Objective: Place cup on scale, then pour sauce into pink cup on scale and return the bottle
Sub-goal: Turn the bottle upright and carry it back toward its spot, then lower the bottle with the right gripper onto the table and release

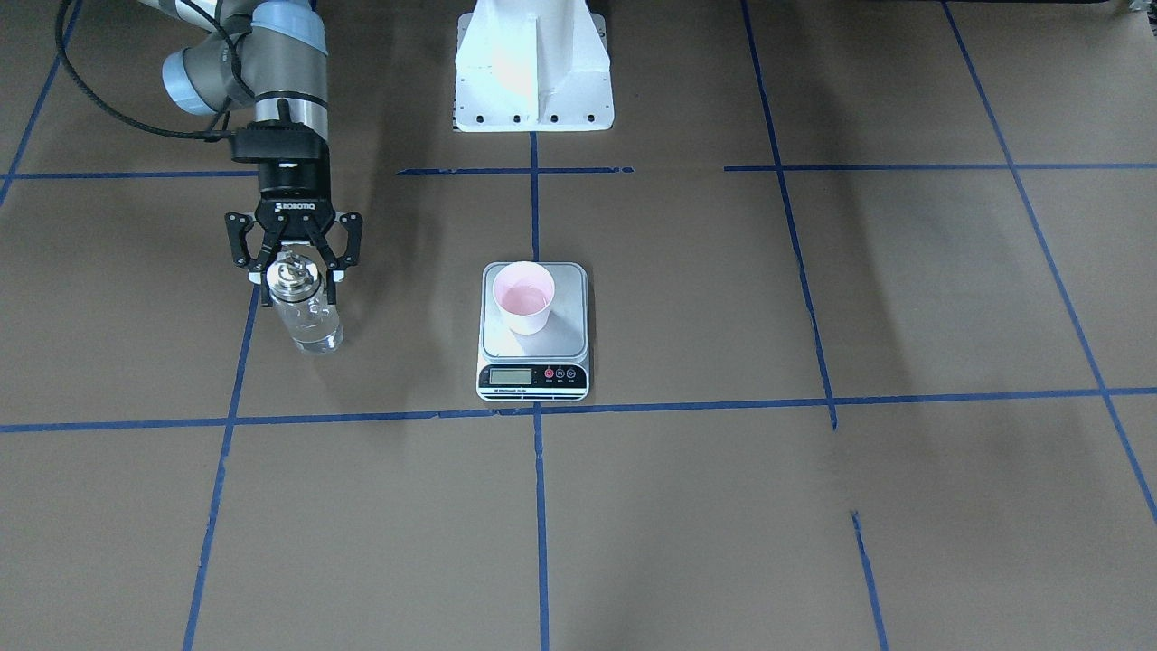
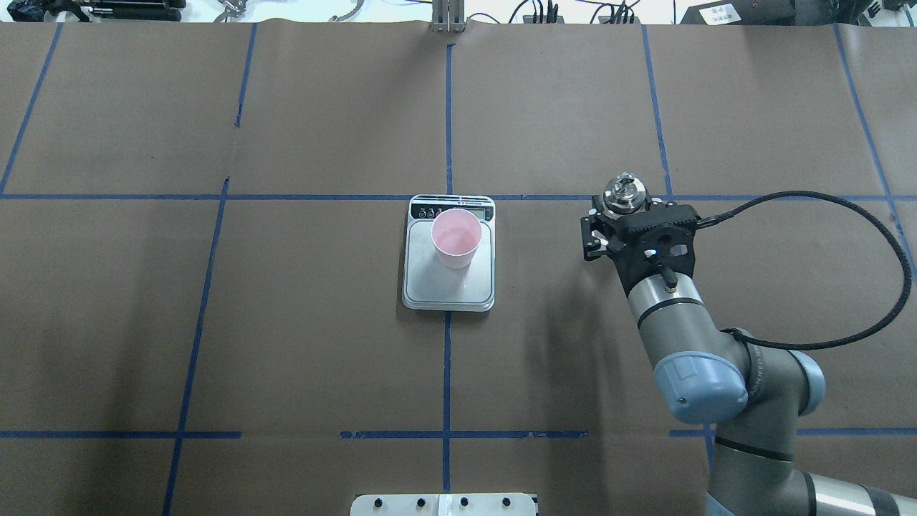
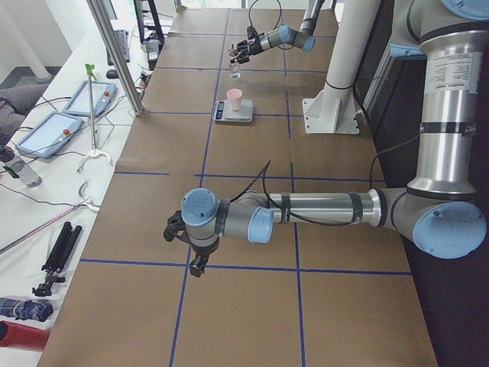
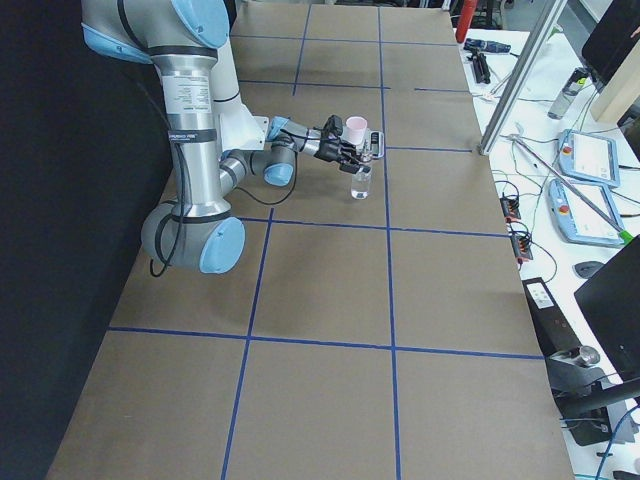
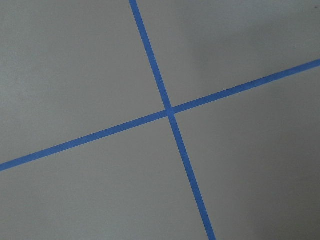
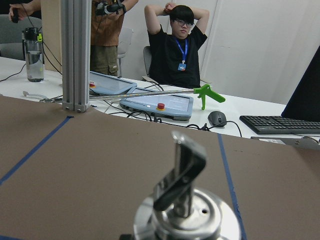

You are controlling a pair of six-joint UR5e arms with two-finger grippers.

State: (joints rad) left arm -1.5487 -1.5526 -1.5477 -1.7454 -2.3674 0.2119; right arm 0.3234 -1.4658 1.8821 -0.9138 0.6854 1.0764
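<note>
The pink cup (image 1: 522, 307) stands upright on the scale (image 1: 560, 336) at the table's middle; both also show in the overhead view, the cup (image 2: 455, 244) on the scale (image 2: 430, 287). The clear glass bottle (image 1: 312, 321) with its metal spout cap (image 2: 623, 192) is held upright above the table at the robot's right, with a little clear sauce at its bottom. My right gripper (image 1: 296, 276) comes in from the side at the bottle's neck, its fingers against both sides. The spout (image 6: 182, 175) shows low in the right wrist view. My left gripper (image 3: 180, 246) hangs over bare table far from these; I cannot tell whether it is open.
The white robot pedestal (image 1: 533, 72) stands behind the scale. Blue tape lines (image 5: 170, 111) divide the brown table. Beyond the far edge are a metal post (image 6: 75, 50), tablets and seated operators (image 6: 175, 50).
</note>
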